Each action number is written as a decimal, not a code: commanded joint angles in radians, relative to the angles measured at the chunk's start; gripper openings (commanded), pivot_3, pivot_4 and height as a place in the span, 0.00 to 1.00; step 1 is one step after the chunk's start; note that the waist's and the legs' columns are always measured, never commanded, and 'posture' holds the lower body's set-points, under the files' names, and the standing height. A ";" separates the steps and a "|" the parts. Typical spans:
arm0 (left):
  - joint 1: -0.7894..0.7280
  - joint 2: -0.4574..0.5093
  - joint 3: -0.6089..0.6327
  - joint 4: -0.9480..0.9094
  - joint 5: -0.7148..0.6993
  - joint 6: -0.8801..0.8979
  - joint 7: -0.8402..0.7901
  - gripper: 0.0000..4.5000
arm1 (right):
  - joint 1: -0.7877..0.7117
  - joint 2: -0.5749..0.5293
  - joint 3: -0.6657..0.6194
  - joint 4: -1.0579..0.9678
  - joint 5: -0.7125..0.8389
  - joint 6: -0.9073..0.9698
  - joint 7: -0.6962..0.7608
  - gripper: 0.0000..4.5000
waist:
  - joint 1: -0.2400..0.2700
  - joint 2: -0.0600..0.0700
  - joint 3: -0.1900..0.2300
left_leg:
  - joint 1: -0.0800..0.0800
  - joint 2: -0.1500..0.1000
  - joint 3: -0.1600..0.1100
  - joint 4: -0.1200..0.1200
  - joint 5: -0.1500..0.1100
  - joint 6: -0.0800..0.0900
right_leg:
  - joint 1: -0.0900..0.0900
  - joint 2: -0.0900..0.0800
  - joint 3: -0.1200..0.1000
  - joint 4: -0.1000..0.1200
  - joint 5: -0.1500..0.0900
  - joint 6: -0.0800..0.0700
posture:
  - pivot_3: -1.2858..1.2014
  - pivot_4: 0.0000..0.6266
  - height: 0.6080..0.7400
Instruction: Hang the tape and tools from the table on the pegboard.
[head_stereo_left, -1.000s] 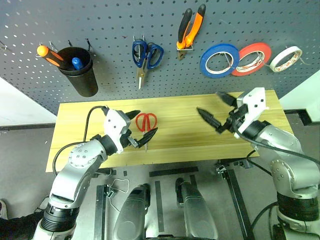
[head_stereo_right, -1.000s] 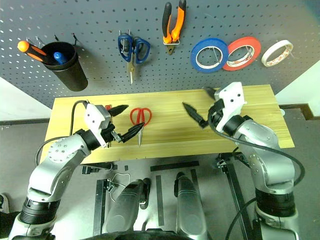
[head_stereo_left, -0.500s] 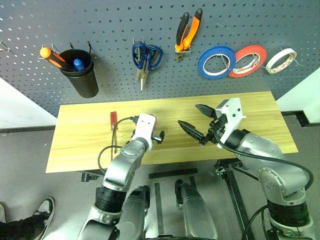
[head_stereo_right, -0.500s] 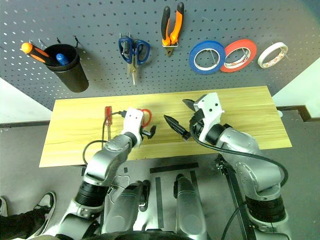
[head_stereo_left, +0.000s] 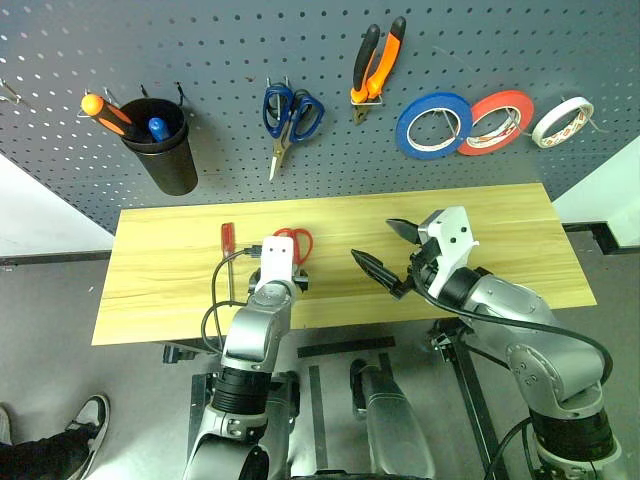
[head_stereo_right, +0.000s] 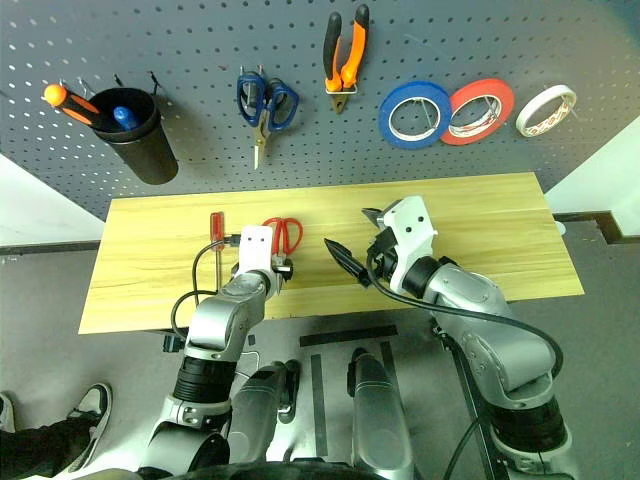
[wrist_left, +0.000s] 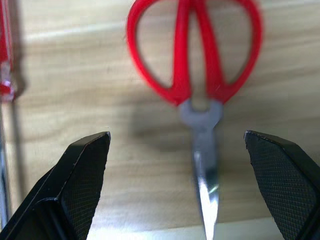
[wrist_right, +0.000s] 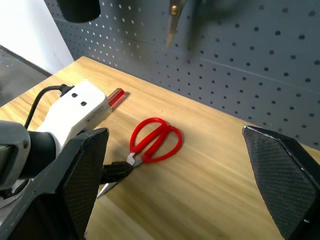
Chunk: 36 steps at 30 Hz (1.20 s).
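The red-handled scissors lie flat on the light wooden table, handles toward the pegboard. My left gripper is open and low over them, a finger on each side of the blade near the pivot. The small red-handled screwdriver lies just left of it. My right gripper hovers open and empty above the table, to the right of the scissors. The orange-and-black pliers and the whitish tape hang on the pegboard.
Blue-handled scissors, a blue tape roll and a red-orange roll also hang on the board. A black cup at its left holds an orange-handled screwdriver. A person's shoe shows on the floor at lower left.
My left arm has swung in from the left and dropped, its wrist turning, so its open fingers now straddle the scissors' blade. The right gripper has drifted slightly left.
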<state>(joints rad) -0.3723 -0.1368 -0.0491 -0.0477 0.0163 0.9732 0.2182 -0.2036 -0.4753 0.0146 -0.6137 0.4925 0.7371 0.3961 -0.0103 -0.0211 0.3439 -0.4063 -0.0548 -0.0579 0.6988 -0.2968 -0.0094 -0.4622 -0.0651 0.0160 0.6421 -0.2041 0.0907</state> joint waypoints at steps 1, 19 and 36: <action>-0.008 -0.026 0.000 0.016 -0.003 0.003 -0.003 1.00 | 0.012 -0.005 -0.012 -0.064 0.004 0.001 -0.006 1.00 | 0.000 0.000 0.000 | 0.000 0.000 0.000 0.000 0.000 0.000 | 0.000 0.000 0.000 0.000 0.000 0.000 | 0.52 0.49 1.00; -0.075 -0.044 0.051 0.200 0.002 -0.055 0.033 1.00 | 0.054 -0.013 -0.033 -0.083 0.007 0.020 -0.039 1.00 | -0.001 0.000 0.000 | 0.000 0.000 0.000 0.000 0.000 0.000 | 0.000 0.000 0.000 0.000 0.000 0.000 | 0.52 0.53 1.00; -0.129 -0.023 0.071 0.368 -0.002 -0.093 0.017 1.00 | 0.063 -0.014 -0.042 -0.090 0.007 0.024 -0.052 1.00 | -0.001 0.000 0.000 | 0.003 0.000 0.000 0.000 0.000 0.000 | 0.003 0.000 0.000 -0.001 0.000 0.001 | 0.52 0.55 1.00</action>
<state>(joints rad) -0.5338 -0.1587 0.0168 0.2674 0.0101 0.8454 0.2302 -0.1463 -0.4882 -0.0100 -0.6467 0.4941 0.7649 0.3462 -0.0113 -0.0212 0.3439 -0.4035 -0.0547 -0.0581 0.6987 -0.2968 -0.0094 -0.4589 -0.0649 0.0158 0.6414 -0.2045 0.0914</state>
